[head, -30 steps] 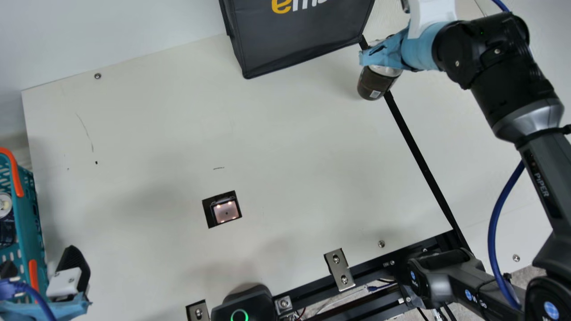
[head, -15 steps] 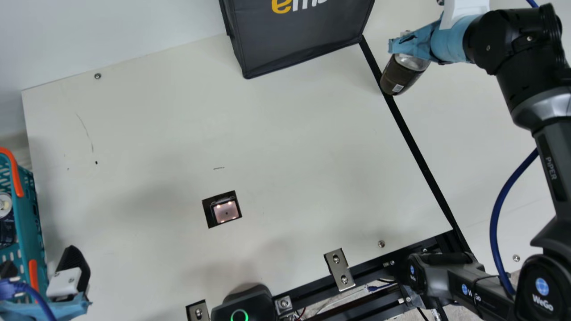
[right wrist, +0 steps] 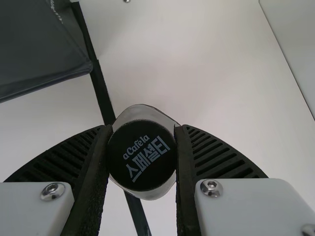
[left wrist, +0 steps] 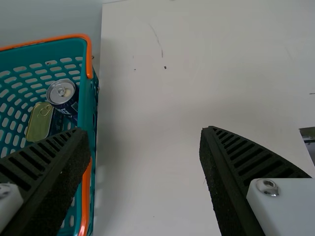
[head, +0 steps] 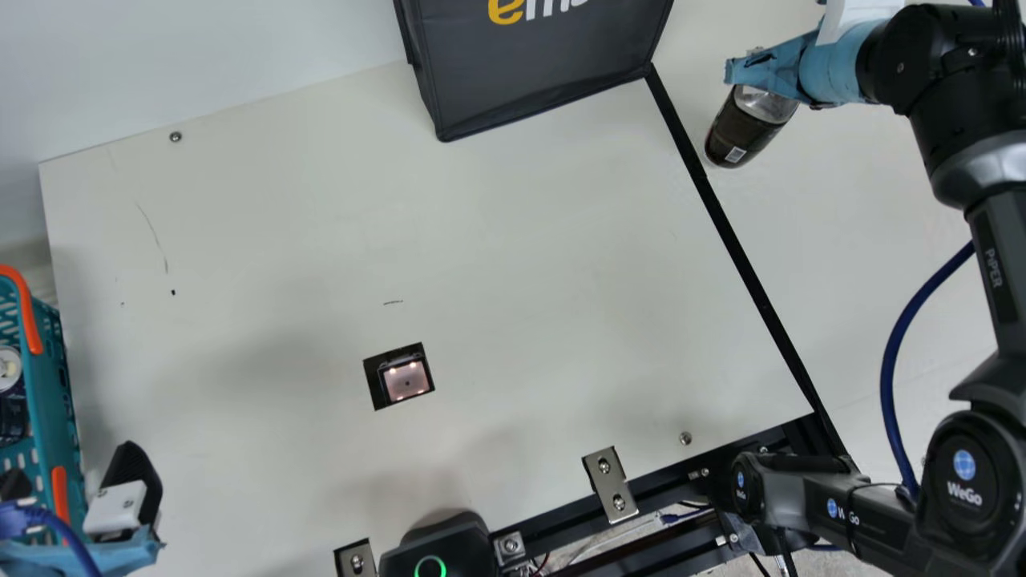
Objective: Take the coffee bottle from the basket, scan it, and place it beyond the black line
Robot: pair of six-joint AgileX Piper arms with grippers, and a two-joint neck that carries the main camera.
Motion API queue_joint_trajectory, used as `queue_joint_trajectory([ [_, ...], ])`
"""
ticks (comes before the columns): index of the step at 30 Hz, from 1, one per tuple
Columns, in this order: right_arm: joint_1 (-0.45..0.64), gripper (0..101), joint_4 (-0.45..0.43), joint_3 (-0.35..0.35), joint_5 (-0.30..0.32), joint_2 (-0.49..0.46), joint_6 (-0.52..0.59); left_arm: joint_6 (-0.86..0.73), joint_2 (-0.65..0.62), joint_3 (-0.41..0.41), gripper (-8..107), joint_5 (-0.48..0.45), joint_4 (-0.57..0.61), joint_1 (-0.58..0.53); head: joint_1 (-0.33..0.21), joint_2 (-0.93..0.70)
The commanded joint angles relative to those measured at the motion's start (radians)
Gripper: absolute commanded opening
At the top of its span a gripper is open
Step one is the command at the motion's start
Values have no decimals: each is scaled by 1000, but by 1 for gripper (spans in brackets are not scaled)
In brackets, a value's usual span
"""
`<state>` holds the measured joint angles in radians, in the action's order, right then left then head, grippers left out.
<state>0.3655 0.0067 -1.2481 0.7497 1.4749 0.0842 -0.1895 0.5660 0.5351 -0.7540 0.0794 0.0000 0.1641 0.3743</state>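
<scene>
At the upper right of the main view my right gripper [head: 753, 70] holds the coffee bottle [head: 741, 128], its dark lower part tilted down toward the left, just to the right of the black line [head: 741, 260]. In the right wrist view my right gripper [right wrist: 141, 157] is shut on the bottle's black cap [right wrist: 141, 167], with the black line [right wrist: 102, 93] passing behind. My left gripper [head: 68, 477] is by the teal basket [head: 56, 377] at the lower left. The left wrist view shows the left gripper [left wrist: 142, 142] open, one finger over the basket's [left wrist: 87, 105] side.
A can [left wrist: 62, 92] and a yellowish tin [left wrist: 40, 120] are in the basket. A dark bag [head: 537, 72] stands at the back, touching the black line's far end. The scanner window [head: 405, 380] is set in the table. Metal brackets [head: 611, 485] line the front edge.
My right gripper has carried the coffee bottle to the right, from in front of the black line to its right side. The left gripper has kept still.
</scene>
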Motion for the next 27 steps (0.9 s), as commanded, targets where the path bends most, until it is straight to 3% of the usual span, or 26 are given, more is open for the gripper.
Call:
queue_joint_trajectory([
  [1,5,0,0,-3,-3,6,1,0,0,0,90,0,0,0,-26,2],
  [16,41,0,6,-10,-30,51,13,0,0,0,90,0,0,0,-26,2],
  [27,51,33,27,-9,-37,62,26,0,0,0,90,0,0,0,-26,2],
])
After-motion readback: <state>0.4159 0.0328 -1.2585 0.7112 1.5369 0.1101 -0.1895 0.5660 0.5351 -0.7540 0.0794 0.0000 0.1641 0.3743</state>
